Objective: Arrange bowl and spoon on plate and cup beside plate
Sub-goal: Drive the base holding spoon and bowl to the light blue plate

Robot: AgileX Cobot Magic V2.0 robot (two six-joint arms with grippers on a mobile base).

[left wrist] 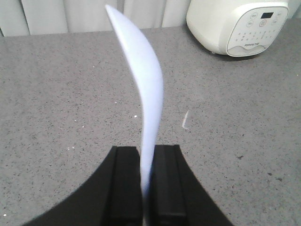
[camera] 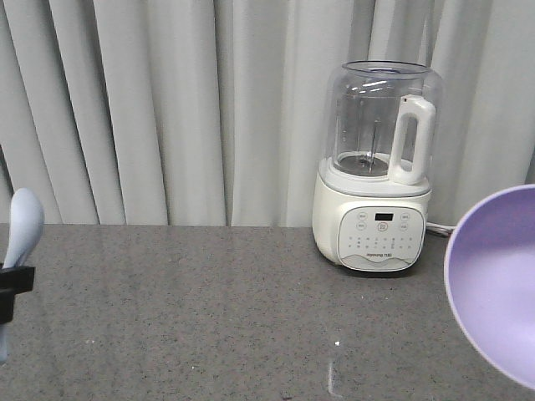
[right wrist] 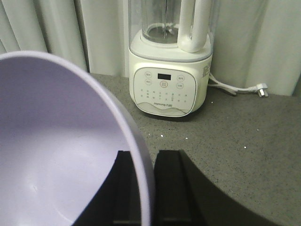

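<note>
Above counter (left wrist: pixel 70 94), left claw (left wrist: pixel 146 157) pinches spoon (left wrist: pixel 146 84).

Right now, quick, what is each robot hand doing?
The left gripper is closed, holding the spoon.
The right gripper is closed on the rim of the bowl.

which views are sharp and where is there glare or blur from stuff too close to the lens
Front view: even light, glare streaks on the blender jar, the bowl cropped by the right edge. Left wrist view: the spoon sits close to the lens, soft-edged and washed out; countertop grain sharper. Right wrist view: bowl rim between the fingers looks soft, blender buttons crisp.
</note>
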